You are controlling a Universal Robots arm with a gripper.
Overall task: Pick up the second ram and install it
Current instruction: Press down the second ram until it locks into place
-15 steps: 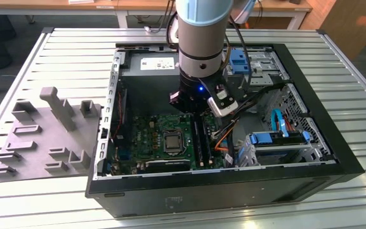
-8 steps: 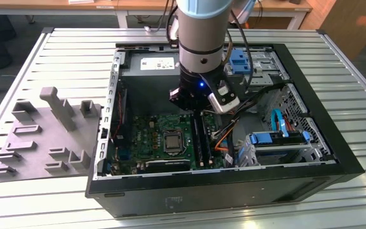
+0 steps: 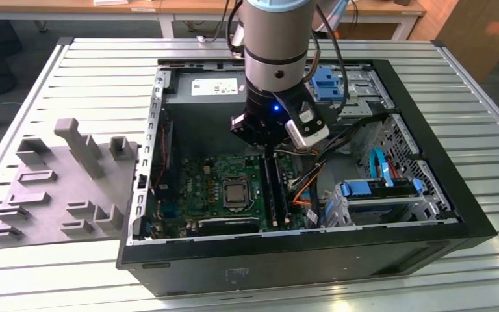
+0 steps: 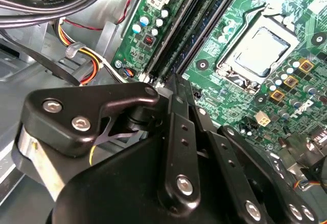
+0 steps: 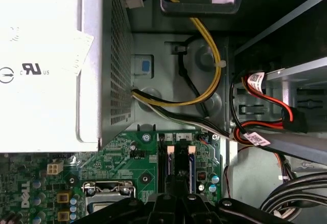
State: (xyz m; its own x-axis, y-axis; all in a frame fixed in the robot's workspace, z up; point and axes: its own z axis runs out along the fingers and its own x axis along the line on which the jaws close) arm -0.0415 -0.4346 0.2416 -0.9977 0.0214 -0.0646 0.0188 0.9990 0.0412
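Gripper (image 3: pixel 269 151) is seen at centre of the exterior view, lowered into the open PC case (image 3: pixel 423 214) and parked over the upper end of the RAM slots (image 3: pixel 273 192). Its fingers are pinched shut; in the second wrist view the black linkage (image 4: pixel 173 147) is seen converging toward the slots, tips hidden.

RAM: dark sticks (image 3: pixel 271 195) are seen seated in the slot bank, running top to bottom just right of the CPU socket (image 3: pixel 234 192) in the exterior view. Exact count can't be made out there; approx 2 long dark strips are shown. In the first wrist view 2 slot ends with pale orange latches (image 5: pixel 168 151) are seen at lower centre, w/ the gripper's dark body right below them. No loose stick is seen in the gripper.

1 motherboard (image 3: pixel 206 188), green, is seen at the case's lower left. 1 silver PSU (image 5: pixel 46 65) is seen at upper left of the first wrist view. 1 grey foam tray (image 3: pixel 59 188) is laid on the slatted table (image 3: pixel 483 130), at the exterior view's left, touching the case side. 2 blue drive brackets (image 3: pixel 379 188) are seen at right.
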